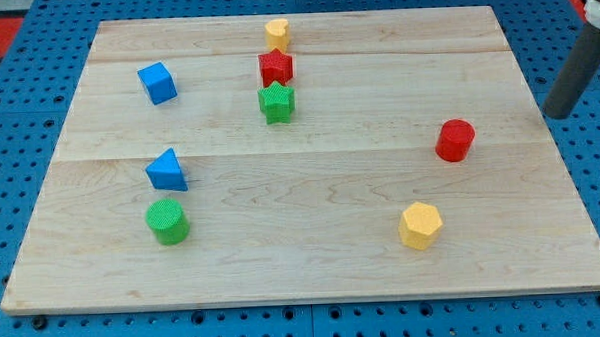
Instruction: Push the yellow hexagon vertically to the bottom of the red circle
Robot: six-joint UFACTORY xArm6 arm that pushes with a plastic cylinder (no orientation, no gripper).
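The yellow hexagon (420,225) lies near the view's bottom right of the wooden board (314,268). The red circle (455,140) stands above it and a little to the right, well apart from it. My rod comes in at the view's right edge; my tip (556,114) rests just off the board's right edge, to the right of the red circle and far from the yellow hexagon. It touches no block.
A second yellow block (277,32), a red star (275,67) and a green star (276,101) stand in a column at top centre. A blue cube (157,82), a blue triangle (167,170) and a green circle (168,221) are at the left.
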